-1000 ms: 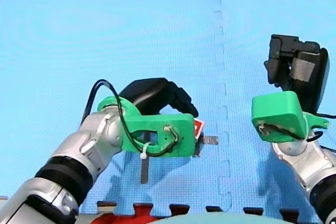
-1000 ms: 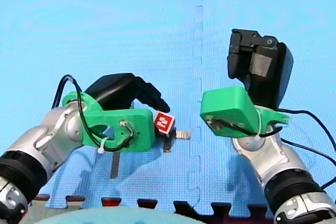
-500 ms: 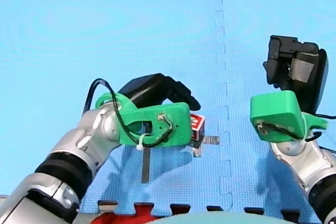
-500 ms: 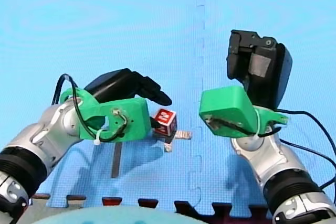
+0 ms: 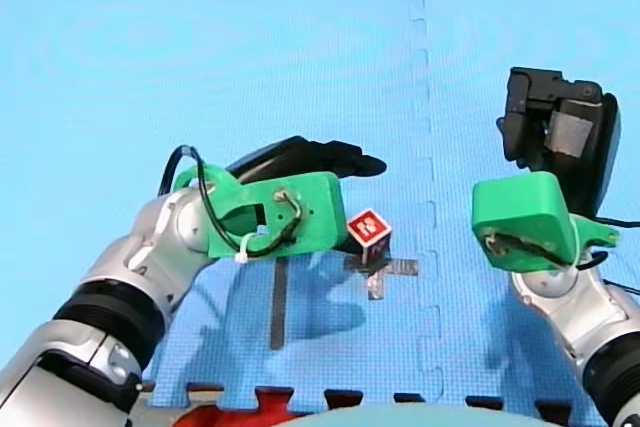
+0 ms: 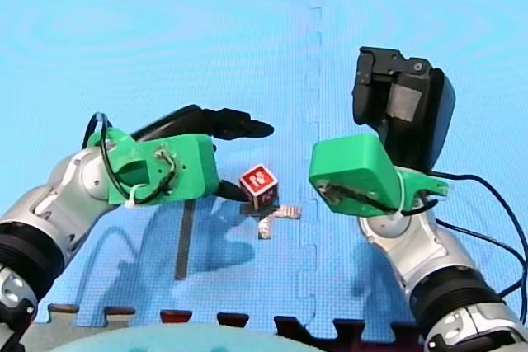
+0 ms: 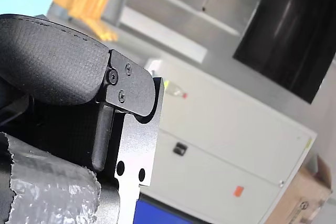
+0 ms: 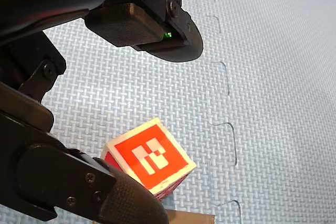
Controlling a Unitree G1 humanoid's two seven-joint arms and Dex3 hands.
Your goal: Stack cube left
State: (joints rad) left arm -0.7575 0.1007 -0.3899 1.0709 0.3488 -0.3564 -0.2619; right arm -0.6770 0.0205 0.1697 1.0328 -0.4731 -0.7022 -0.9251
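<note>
In the head views the left hand (image 6: 202, 123) hovers over the blue mat (image 6: 165, 39), its fingers stretched out and holding nothing. The red cube (image 6: 258, 184) sits just under and past the fingertips, untouched, on a tape cross (image 6: 279, 213). The right hand (image 6: 400, 105) is raised well away from the cube and holds nothing; whether it is curled I cannot tell.

The first wrist view shows a hand (image 7: 63, 77) in front of grey cabinets (image 7: 226, 145).

In the second wrist view the left hand's fingers (image 8: 147, 22) flank the cube (image 8: 149, 158) without touching it.

The cube stands alone on the mat, with no other cube in view to stack.
</note>
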